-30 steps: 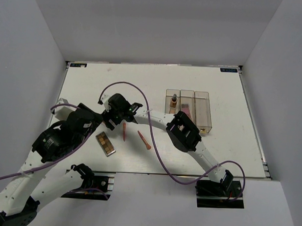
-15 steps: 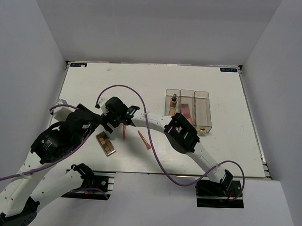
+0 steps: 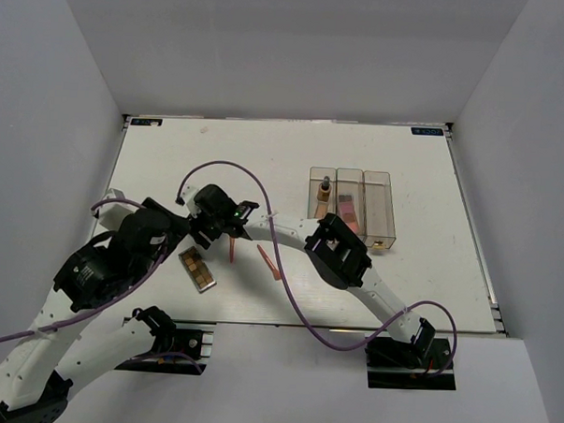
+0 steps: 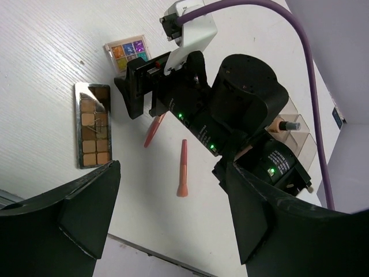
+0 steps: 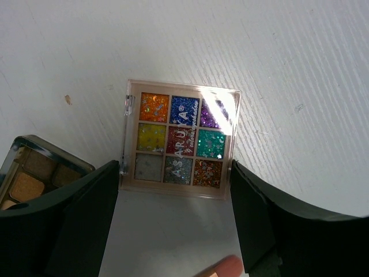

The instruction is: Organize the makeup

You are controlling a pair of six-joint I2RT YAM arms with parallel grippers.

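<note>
Since a second ago the right arm has swung further left, and the right gripper (image 5: pixel 174 173) has come down over the small multicoloured palette (image 5: pixel 180 154). That palette lies flat on the white table (image 3: pixel 432 199), left of centre. A dark finger (image 5: pixel 69 219) stands close against each of its side edges. Whether they already pinch it cannot be told from the wrist view.

Just beside it lies the brown palette (image 4: pixel 92 124), also flat. Two salmon-pink sticks (image 4: pixel 183 167) (image 4: pixel 153 131) lie near, apart from each other. Well to the right stand three clear boxes (image 3: pixel 375 202). A tan bottle (image 3: pixel 325 188) is in the left one and a pinkish palette (image 3: pixel 348 213) in the middle one.

The left gripper (image 4: pixel 172 173) hovers above the table with its fingers spread wide, holding nothing.
</note>
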